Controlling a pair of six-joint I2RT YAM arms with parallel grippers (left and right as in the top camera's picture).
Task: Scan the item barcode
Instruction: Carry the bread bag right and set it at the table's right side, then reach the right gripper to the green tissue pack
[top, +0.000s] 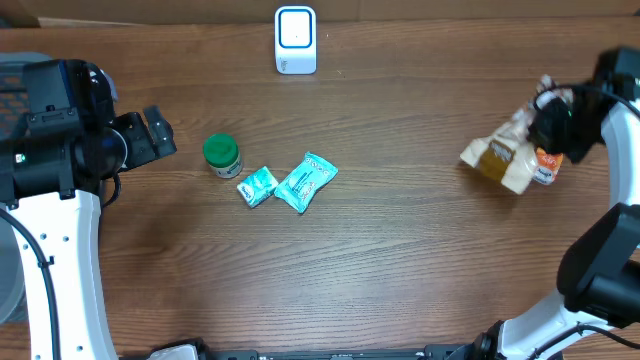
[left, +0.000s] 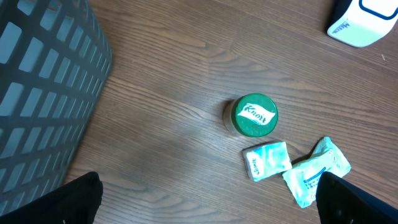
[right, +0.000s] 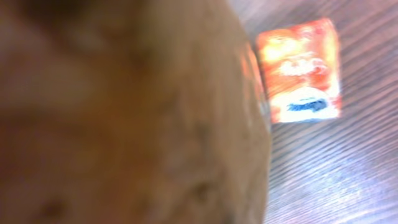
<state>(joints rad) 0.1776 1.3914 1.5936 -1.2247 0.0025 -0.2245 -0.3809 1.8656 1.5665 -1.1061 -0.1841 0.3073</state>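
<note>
Near the surface's right edge, the right claw (top: 556, 128) is closed, apparently pinching the brown bag (top: 497, 158). It looks soft, light and crushable with slippery film, so grip its gathered top. The left claw (top: 160, 133) gapes wide, empty.

I count one white scanner (top: 295, 40) at the far edge of the bench (top: 400, 260). There is one green-lidded jar (top: 221, 153). Teal packets come to two: the smaller teal packet (top: 257, 186) and the longer teal packet (top: 305, 181). On my right side I make out one bread bag (top: 497, 155) and one orange packet (top: 547, 166). One grey mesh basket (left: 43, 93) shows in the left wrist view. Claws number two, the left claw (top: 158, 133) and the right claw (top: 552, 122). That makes seven loose things of six kinds.
</note>
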